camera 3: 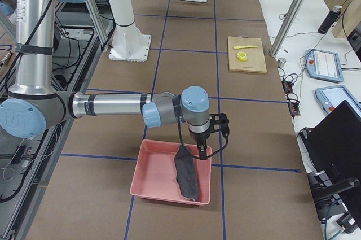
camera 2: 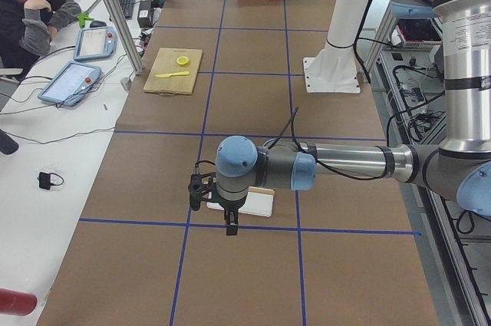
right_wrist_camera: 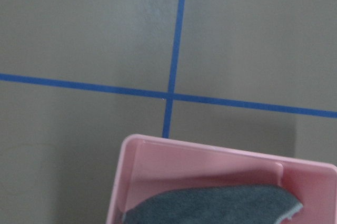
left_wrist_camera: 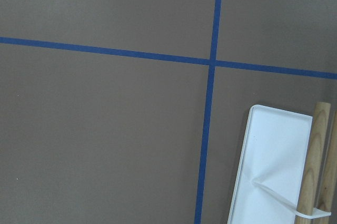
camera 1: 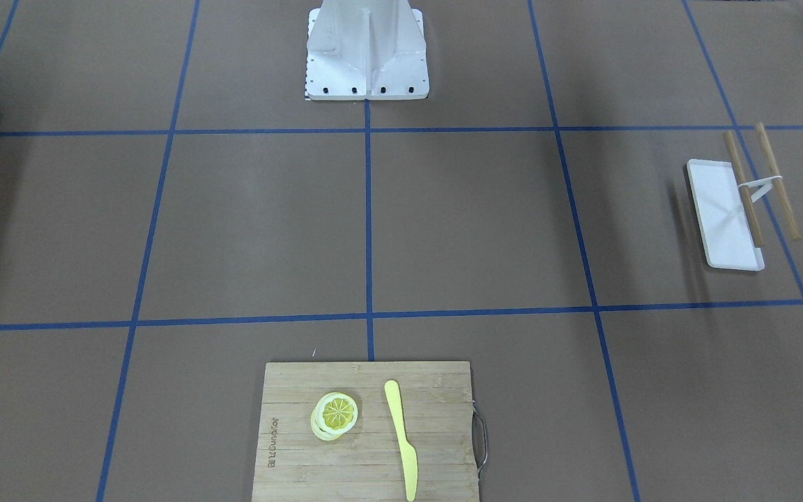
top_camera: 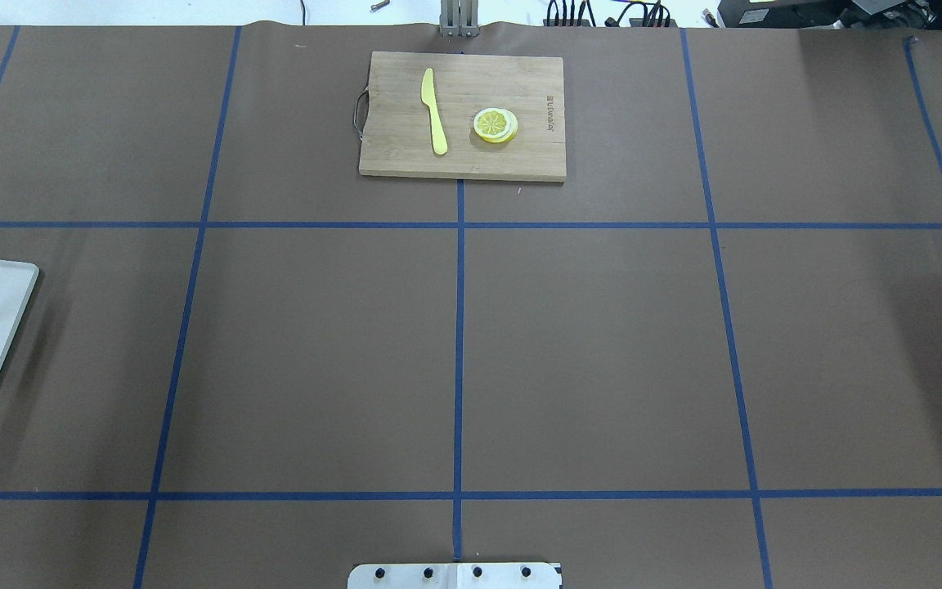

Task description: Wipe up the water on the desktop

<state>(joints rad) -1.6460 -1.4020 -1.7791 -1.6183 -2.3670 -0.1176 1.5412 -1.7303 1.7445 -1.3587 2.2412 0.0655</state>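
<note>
The brown desktop [top_camera: 594,352] with its blue tape grid fills the overhead and front views; I can make out no water on it in any view. Neither gripper appears there or in the wrist views. In the left side view my left gripper [camera 2: 230,223] hangs pointing down beside a white tray [camera 2: 259,203]; I cannot tell if it is open or shut. In the right side view my right gripper [camera 3: 201,153] hangs over the far rim of a pink tray [camera 3: 151,182] holding a grey cloth [camera 3: 186,175]; its state cannot be told. The cloth [right_wrist_camera: 210,205] lies in the pink tray [right_wrist_camera: 210,155].
A bamboo cutting board [top_camera: 520,155] with a yellow knife [top_camera: 433,110] and lemon slices [top_camera: 495,125] sits at the far middle edge. The white tray [camera 1: 722,216] has wooden sticks [camera 1: 743,188] across it. The robot's white base [camera 1: 366,56] stands mid-table. A person sits beside the table.
</note>
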